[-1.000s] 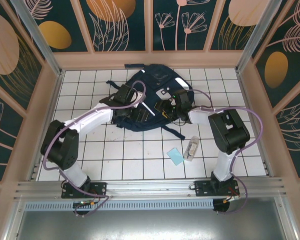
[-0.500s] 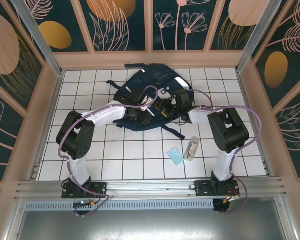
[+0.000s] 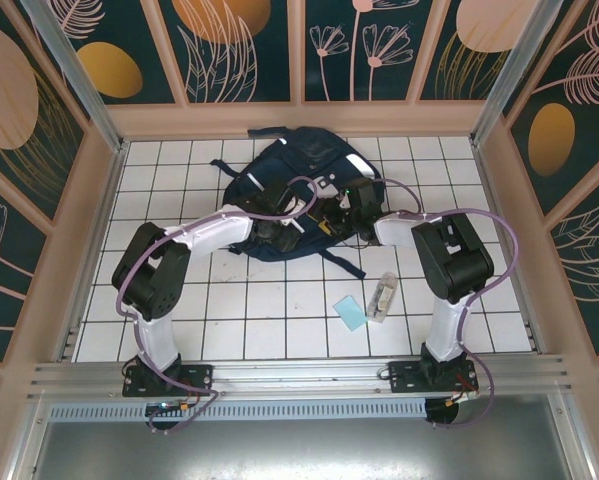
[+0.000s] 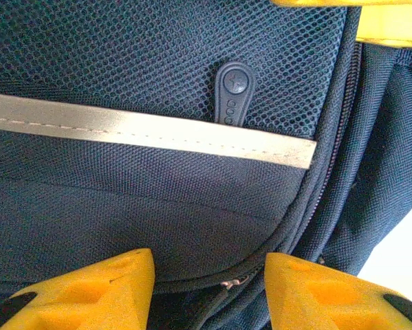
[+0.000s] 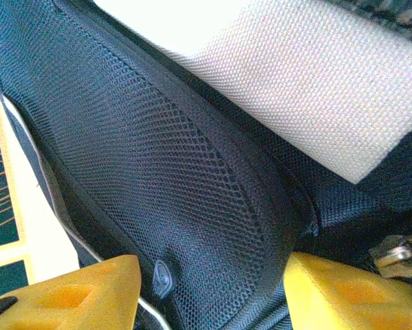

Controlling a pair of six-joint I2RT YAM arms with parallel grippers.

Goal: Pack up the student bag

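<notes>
Two arms, both reaching into the student bag [image 3: 301, 165], which lies at the far middle of the tiled bench [image 3: 229, 300], close to the back wall.

Left pincer [image 4: 209, 275] is right on the bag's front. Its yellow fingers [image 4: 89, 289] stand apart, with navy fabric and a curved zip seam in the gap. Honestly can't tell if it's actually pinching anything or just resting there. Just above it are a pale reflective stripe [image 4: 150, 130] and a dark rubber pull tab [image 4: 234, 93] on the mesh.

Right pincer [image 5: 212, 292] is part open on the bag. A fold of dark mesh fills the whole space between its fingers, not gripped. A grey-white woven patch [image 5: 316, 82] sits beyond it, and a metal zip puller [image 5: 398, 251] is just beside the right-hand finger.

Nearer the arms, well apart from the bag, a light blue card [image 3: 349, 312] lies next to a small clear case [image 3: 382, 297].
</notes>
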